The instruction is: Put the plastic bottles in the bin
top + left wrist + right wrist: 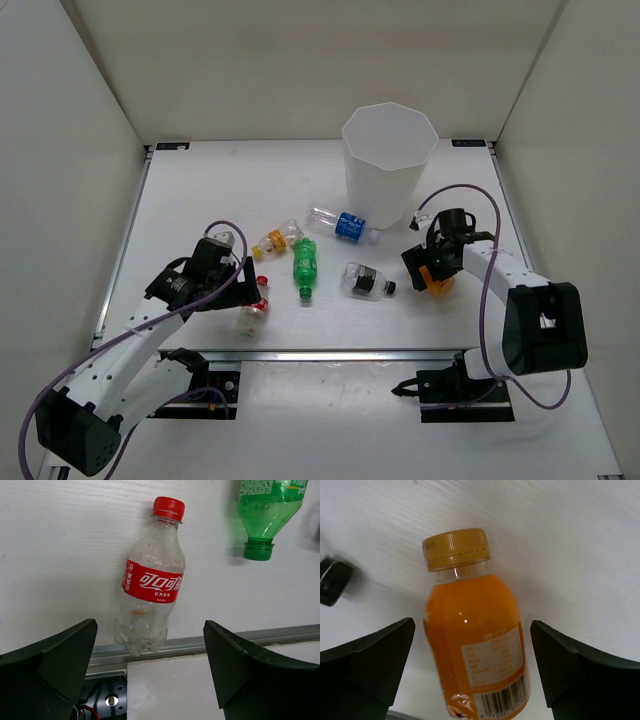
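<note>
The white bin (385,185) stands at the back right. My left gripper (243,287) is open above a clear red-label bottle (252,313), which lies ahead of the open jaws in the left wrist view (150,580). My right gripper (430,266) is open over the orange bottle (438,282); in the right wrist view the bottle (475,640) lies between the spread fingers, untouched. The green bottle (304,266), the yellow-orange-label bottle (277,240), the blue-label bottle (345,225) and the black-label bottle (365,280) lie on the table.
A metal rail (200,642) runs along the table's near edge just under the red-label bottle's base. The green bottle's neck (260,545) shows at the upper right of the left wrist view. The black cap (332,580) lies left of the orange bottle.
</note>
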Controlling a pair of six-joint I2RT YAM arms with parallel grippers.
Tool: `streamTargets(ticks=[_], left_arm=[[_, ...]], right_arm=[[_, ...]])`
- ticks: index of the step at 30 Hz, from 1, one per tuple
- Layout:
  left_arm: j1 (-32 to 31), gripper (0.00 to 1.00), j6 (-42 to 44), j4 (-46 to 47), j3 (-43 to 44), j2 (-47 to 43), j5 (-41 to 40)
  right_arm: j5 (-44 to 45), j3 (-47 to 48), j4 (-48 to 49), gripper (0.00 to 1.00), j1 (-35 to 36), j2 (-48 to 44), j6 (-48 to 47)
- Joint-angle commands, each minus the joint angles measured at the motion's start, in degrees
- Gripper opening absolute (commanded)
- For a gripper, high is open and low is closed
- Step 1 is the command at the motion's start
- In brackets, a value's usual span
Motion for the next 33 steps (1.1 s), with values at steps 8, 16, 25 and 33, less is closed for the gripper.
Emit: streamTargets(ticks=[8, 16, 25, 33], left_arm=[[1.62, 0.98, -0.73, 1.86, -0.43, 1.02, 0.52], [1.97, 0.99, -0.29, 2.83, -1.39, 3.22, 1.05], [-0.3, 0.99, 0.94, 1.07, -1.21, 6.91, 2.98], [-2.51, 0.99, -1.43, 3.35, -3.85, 7.09, 2.63]], right_arm=[[6.48, 1.13, 4.04, 0.47, 2.33, 2.07, 6.23], [11.84, 6.65, -2.1, 0.33, 13.82, -14.37, 11.41], [7.62, 43.36, 1.64, 0.33, 19.12, -7.12, 6.59], [4.46, 63.95, 8.87, 0.38, 10.77, 14.96, 9.92]])
